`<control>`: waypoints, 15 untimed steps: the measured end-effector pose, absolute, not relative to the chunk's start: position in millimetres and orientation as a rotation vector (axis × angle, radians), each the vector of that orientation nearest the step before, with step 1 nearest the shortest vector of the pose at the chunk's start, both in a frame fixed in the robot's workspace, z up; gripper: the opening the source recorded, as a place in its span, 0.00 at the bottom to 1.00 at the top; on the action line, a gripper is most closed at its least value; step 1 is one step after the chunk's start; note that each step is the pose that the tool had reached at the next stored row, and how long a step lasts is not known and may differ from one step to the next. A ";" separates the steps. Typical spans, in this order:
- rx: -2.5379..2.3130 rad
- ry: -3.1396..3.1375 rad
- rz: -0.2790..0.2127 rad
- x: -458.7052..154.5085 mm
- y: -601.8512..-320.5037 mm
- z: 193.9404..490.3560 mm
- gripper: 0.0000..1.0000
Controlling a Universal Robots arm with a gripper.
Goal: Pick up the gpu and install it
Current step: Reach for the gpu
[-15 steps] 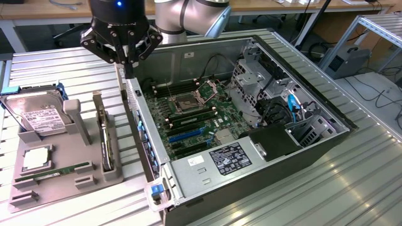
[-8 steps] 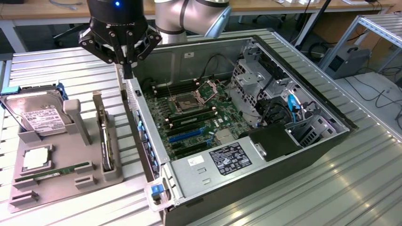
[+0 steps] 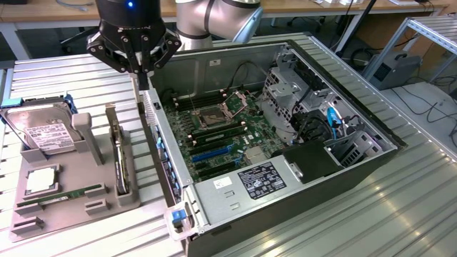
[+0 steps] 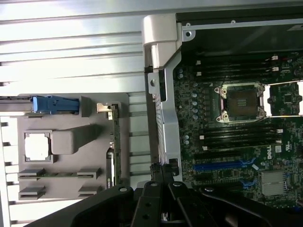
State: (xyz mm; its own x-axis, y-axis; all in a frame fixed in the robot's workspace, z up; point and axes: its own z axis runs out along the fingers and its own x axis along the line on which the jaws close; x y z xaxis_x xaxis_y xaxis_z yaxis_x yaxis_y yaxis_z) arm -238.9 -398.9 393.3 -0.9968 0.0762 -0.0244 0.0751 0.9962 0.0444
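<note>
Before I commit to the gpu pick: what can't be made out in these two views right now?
- gpu, exterior view: stands on edge in the grey holder, whose walls hide its face and connector edge.
- Motherboard, wrist view: its end past the blue slots lies behind the shut gripper body.
- Memory stick, exterior view: markings too small to read.

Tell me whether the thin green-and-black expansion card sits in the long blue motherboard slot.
No, the long blue slot lies bare; the thin green-and-black expansion card stands on edge in the grey holder tray.
</note>
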 end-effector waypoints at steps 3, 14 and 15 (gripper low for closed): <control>0.118 3.112 0.068 -239.9 -398.9 393.3 0.11; 0.118 3.113 0.068 -243.8 -398.9 393.3 0.11; 0.118 3.112 0.068 -244.1 -398.9 393.3 0.11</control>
State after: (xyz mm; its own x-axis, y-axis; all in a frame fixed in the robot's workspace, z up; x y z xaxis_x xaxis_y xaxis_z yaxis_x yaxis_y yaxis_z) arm -244.1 -398.9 393.3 -0.9968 0.0762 -0.0245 0.0751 0.9962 0.0444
